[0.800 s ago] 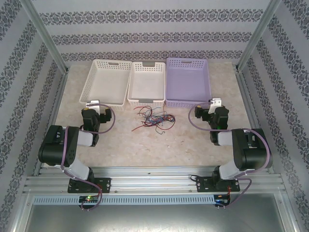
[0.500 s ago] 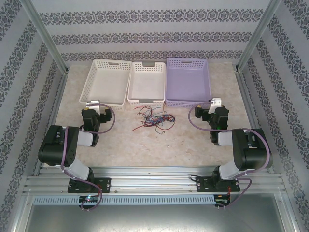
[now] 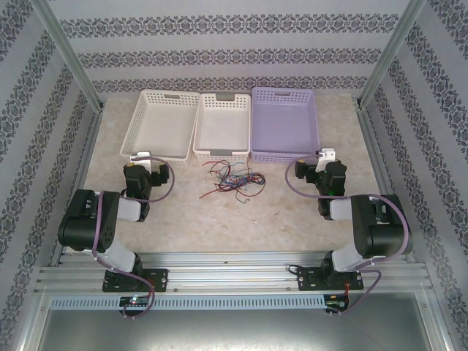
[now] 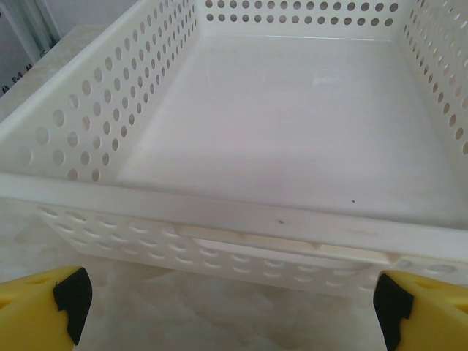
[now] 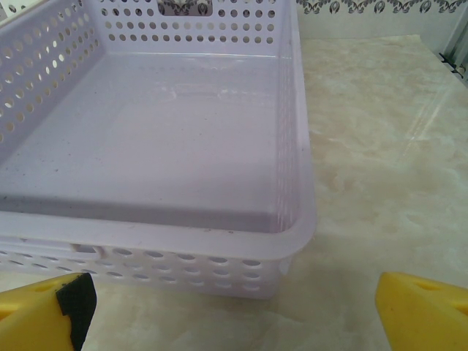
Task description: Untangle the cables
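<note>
In the top view, the cables (image 3: 232, 180) lie in one loose knot at the middle of the frame, on the marbled tabletop (image 3: 219, 227). We see red, blue and dark strands crossing one another, and one red end trails off toward the lower left. The knot sits just below the near wall of the white middle basket (image 3: 221, 153). It is apart from the cream basket (image 3: 135, 126) on the left and from the lilac basket (image 3: 315, 126) on the right.

The left gripper (image 4: 232, 311) has its jaws spread wide and nothing between them. Its yellow fingers (image 4: 36, 311) sit in the two bottom corners of the left wrist view, and the perforated near wall of the cream basket is just above them.

The right gripper (image 5: 234, 307) is likewise fully spread and holds nothing. Its own yellow fingers (image 5: 420, 311) are in the bottom corners of the right wrist view, below the near right corner of the lilac basket.

From above, both grippers rest near the baskets' front edge. The cables lie between the two and touch neither.
</note>
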Controlling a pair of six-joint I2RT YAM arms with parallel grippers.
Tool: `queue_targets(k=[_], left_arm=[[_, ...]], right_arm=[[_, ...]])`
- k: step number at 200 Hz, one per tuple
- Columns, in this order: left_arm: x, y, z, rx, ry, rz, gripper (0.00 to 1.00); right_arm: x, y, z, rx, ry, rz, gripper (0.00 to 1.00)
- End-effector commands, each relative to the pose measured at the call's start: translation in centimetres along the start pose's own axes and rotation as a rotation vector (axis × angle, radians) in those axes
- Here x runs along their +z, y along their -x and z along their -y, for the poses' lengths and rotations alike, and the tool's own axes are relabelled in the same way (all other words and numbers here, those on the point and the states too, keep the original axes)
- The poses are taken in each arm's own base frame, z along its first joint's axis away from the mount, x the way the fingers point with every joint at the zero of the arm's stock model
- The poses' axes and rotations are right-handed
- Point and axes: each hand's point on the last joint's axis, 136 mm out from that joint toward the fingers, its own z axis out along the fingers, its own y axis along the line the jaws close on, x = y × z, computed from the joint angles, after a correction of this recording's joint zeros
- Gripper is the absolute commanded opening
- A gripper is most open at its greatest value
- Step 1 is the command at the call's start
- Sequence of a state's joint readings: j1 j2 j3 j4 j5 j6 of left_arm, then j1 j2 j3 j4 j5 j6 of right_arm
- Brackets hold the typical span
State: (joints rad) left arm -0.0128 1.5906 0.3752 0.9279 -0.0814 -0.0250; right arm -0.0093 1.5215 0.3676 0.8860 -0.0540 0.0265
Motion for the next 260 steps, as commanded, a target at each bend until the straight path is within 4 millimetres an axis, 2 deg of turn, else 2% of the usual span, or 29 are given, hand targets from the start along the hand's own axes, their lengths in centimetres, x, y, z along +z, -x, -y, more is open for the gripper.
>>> queue_targets(k=[1,28,49,59,81,97,109,129,139,159,185,226,260], left_arm=[[0.0,1.0,0.2,0.014,-0.012,0.031,1.0],[0.0,0.9,0.2,0.014,-0.014,0.03,1.0],[0.0,0.9,0.2,0.014,-0.014,0.031,1.0],[0.0,0.9,0.2,0.014,-0.013,0.031,1.0],[0.0,0.9,0.2,0.014,-0.015,0.031,1.0],[0.0,1.0,0.3,0.015,-0.015,0.031,1.0],[0.0,1.0,0.3,0.015,-0.018,0.032,1.0],[0.0,1.0,0.3,0.015,-0.02,0.031,1.0],[0.0,1.0,0.4,0.017,-0.02,0.031,1.0],[0.0,1.0,0.4,0.017,-0.022,0.031,1.0],[0.0,1.0,0.4,0.017,-0.022,0.031,1.0],[0.0,1.0,0.4,0.016,-0.023,0.031,1.0],[0.0,0.9,0.4,0.017,-0.023,0.03,1.0]], right_arm=[[0.0,2.1,-0.5,-0.005,0.027,0.047,0.98],[-1.2,4.2,-0.7,-0.011,0.027,-0.004,0.98],[-2.8,6.4,-1.9,-0.076,0.058,0.061,0.98],[-3.7,7.6,-1.9,-0.093,0.036,0.086,0.98],[-5.8,10.8,-0.7,0.033,-0.036,0.157,0.98],[-6.8,12.2,-1.7,0.1,0.023,0.151,0.98],[-7.3,12.4,-2.0,0.176,0.042,0.121,0.98],[-8.1,11.6,0.1,0.484,-0.041,0.11,0.98],[-8.7,11.9,0.0,0.557,0.001,0.126,0.98],[-9.5,13.1,-1.3,0.527,0.086,0.176,0.98],[-9.7,13.1,-3.0,0.503,0.103,0.147,0.98],[-9.3,11.6,-4.1,0.526,0.096,0.065,0.98],[-9.0,10.3,-5.8,0.475,0.121,-0.018,0.98]])
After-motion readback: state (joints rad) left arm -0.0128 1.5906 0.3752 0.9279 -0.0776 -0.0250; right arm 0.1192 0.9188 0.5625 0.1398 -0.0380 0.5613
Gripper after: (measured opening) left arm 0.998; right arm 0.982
